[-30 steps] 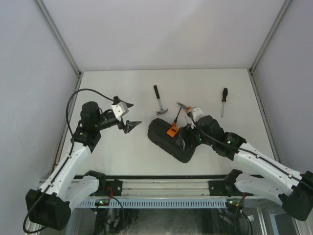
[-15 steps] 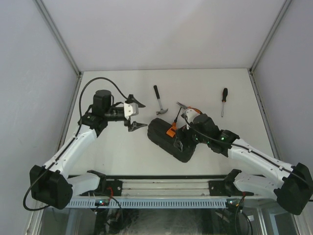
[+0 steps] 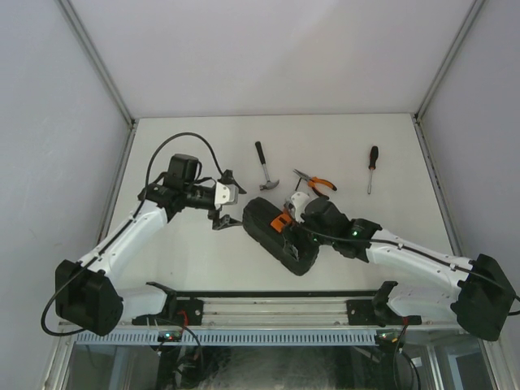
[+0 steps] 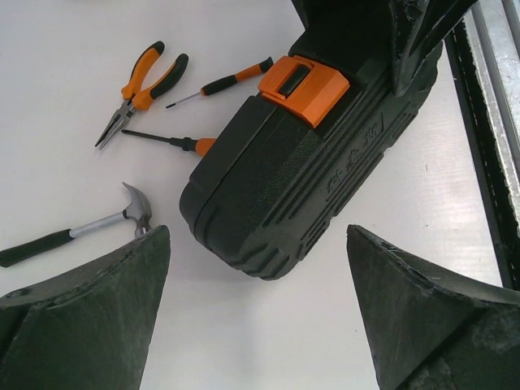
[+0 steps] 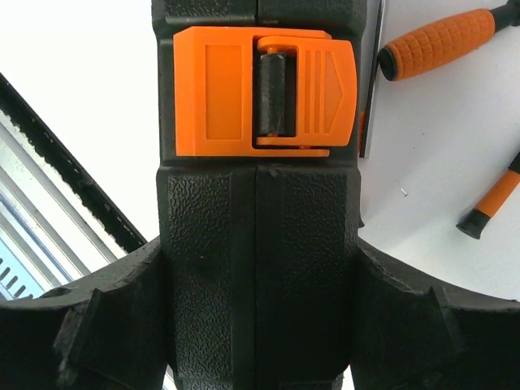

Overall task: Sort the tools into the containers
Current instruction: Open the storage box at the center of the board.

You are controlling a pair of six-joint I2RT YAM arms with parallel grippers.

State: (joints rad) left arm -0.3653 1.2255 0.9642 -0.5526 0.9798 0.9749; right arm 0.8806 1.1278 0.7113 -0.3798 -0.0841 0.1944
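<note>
The black tool case (image 3: 266, 234) lies shut in the middle of the table, its orange latch (image 3: 283, 223) fastened. My right gripper (image 3: 296, 227) straddles the case's latch edge (image 5: 260, 268), with both fingers pressed against its sides just below the latch (image 5: 264, 89). My left gripper (image 3: 227, 200) hangs open just left of the case (image 4: 301, 179), nothing between its fingers. Behind the case lie the hammer (image 3: 265, 166), the orange-handled pliers (image 3: 317, 183) and a longer black-handled screwdriver (image 3: 372, 166). Two slim screwdrivers (image 4: 223, 81) lie beside the case.
White walls close in the table on three sides. A black rail (image 3: 268, 294) runs along the near edge, in front of the case. An orange screwdriver handle (image 5: 443, 39) lies right of the latch.
My left gripper has swung right, up to the case's left end. My right gripper has slid left over the case and narrowed its jaws onto it, uncovering the pliers.
</note>
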